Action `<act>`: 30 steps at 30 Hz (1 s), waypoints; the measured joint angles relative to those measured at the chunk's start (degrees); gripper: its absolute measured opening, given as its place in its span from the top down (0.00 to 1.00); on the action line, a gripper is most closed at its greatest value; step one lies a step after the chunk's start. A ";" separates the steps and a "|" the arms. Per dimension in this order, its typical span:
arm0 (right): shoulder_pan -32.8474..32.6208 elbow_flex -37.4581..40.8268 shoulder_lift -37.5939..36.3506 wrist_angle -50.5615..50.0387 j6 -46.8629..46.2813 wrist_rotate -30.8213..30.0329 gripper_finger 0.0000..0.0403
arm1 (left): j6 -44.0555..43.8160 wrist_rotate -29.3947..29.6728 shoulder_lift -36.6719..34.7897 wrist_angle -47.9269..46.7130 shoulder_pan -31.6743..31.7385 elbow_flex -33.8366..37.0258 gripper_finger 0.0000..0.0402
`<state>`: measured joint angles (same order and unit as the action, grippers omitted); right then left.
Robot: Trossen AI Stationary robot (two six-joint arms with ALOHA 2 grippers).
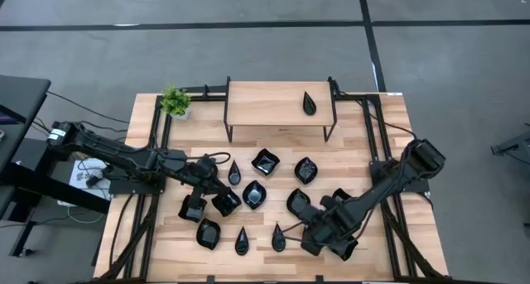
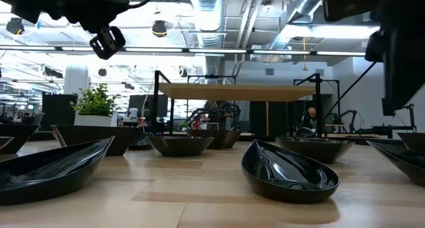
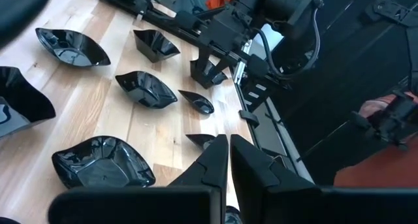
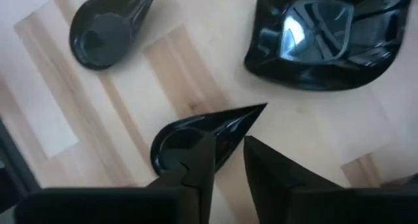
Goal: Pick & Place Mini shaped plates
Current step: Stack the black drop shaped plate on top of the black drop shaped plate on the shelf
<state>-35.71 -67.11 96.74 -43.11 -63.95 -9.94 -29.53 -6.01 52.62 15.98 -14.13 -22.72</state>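
mini shaped plates (image 1: pixel 254 194) scattered across the table (image 1: pixel 364 151), one teardrop seen on the raised shelf (image 1: pixel 281 103) only from above, right gripper (image 4: pixel 225 162) parted over a teardrop plate (image 4: pixel 196 139), rim below the fingers, left gripper (image 3: pixel 229 160) closed, empty

A teardrop-shaped plate (image 2: pixel 289 165) lies on the wooden table (image 2: pixel 199 198), nearest the camera. Several mini shaped plates (image 2: pixel 179 143) sit in a row behind it. A potted plant (image 2: pixel 96 103) and a raised wooden shelf (image 2: pixel 236 91) stand farther back. Both claws' fingers are visible.
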 joint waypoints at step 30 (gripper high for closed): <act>1.77 6.56 1.00 6.98 4.53 6.92 0.61 | -0.99 -0.01 0.00 0.54 0.02 0.00 0.95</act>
<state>-33.94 -60.55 97.74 -36.13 -59.42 -3.02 -30.52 -6.02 52.62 16.52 -14.11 -22.72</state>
